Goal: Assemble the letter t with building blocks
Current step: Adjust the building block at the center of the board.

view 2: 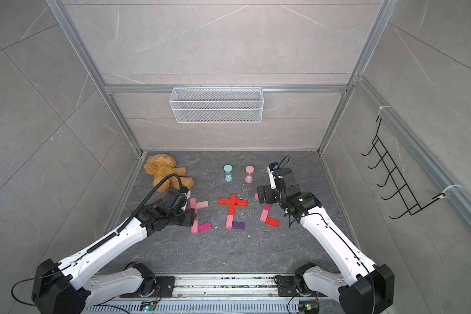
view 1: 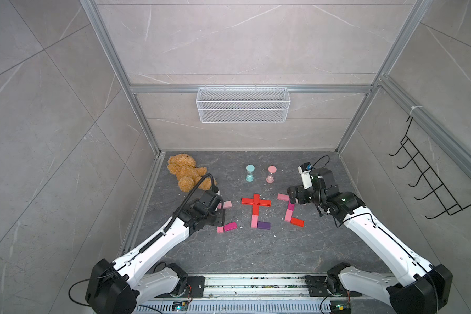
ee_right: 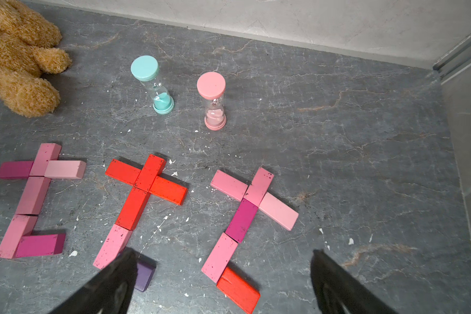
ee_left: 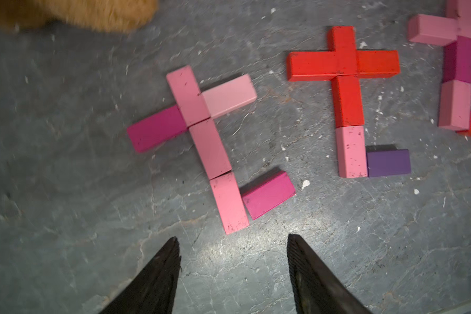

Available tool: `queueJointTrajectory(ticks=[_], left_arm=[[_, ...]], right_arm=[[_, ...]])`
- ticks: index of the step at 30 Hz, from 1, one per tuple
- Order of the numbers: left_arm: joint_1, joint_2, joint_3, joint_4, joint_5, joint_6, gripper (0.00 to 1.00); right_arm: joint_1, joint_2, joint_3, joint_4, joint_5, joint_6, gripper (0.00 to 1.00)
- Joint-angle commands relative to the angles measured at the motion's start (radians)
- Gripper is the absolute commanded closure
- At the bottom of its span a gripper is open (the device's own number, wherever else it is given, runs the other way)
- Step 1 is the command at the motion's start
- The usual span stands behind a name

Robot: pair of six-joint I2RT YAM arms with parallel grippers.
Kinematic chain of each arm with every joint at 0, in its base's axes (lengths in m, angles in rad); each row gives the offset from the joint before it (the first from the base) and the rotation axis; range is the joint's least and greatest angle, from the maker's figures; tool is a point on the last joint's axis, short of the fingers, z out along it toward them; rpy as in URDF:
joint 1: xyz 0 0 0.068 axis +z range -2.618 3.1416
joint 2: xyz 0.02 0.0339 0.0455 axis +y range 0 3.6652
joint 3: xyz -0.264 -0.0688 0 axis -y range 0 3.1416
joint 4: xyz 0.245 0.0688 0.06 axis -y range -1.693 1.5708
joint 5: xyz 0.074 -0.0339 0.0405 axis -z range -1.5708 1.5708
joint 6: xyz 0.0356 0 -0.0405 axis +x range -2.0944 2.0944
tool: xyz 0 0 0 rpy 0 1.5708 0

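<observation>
Three t's of building blocks (view 1: pixel 256 208) lie side by side mid-table; left gripper (ee_left: pixel 233 238) and right gripper (ee_right: pixel 223 250) both gape empty, close by them; a careless sweep could knock them askew.

Lying at the far left corner of the table (view 1: pixel 256 250): a brown teddy bear (view 1: pixel 184 171). Standing upright side by side, apart: a turquoise timer (view 1: pixel 250 173) and a pink timer (view 1: pixel 271 174). Hanging on the walls: a white wire basket (view 1: pixel 242 115) and a black hook rack (view 1: pixel 430 176).
</observation>
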Motion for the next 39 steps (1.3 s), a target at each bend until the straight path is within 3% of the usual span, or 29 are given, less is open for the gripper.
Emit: queueJointTrajectory(ticks=[1, 5, 12, 24, 39], left_arm=[[0.047, -0.077, -0.094, 0.12, 0.083, -0.219, 0.31], [0.098, -0.125, -0.192, 0.222, 0.172, -0.277, 0.27], [0.172, -0.079, -0.298, 0.415, 0.342, -0.315, 0.3], [0.193, 0.056, -0.323, 0.506, 0.392, -0.252, 0.32], [0.193, 0.085, -0.329, 0.477, 0.436, -0.22, 0.33]], right_arm=[[0.001, 0.009, 0.005, 0.009, -0.021, -0.001, 0.0], [0.003, 0.012, 0.002, 0.012, -0.026, 0.003, 0.0], [0.002, 0.016, 0.002, 0.012, -0.031, 0.002, 0.0], [0.004, 0.003, -0.002, 0.013, -0.02, 0.002, 0.0], [0.003, -0.002, -0.004, 0.017, -0.024, 0.002, 0.0]])
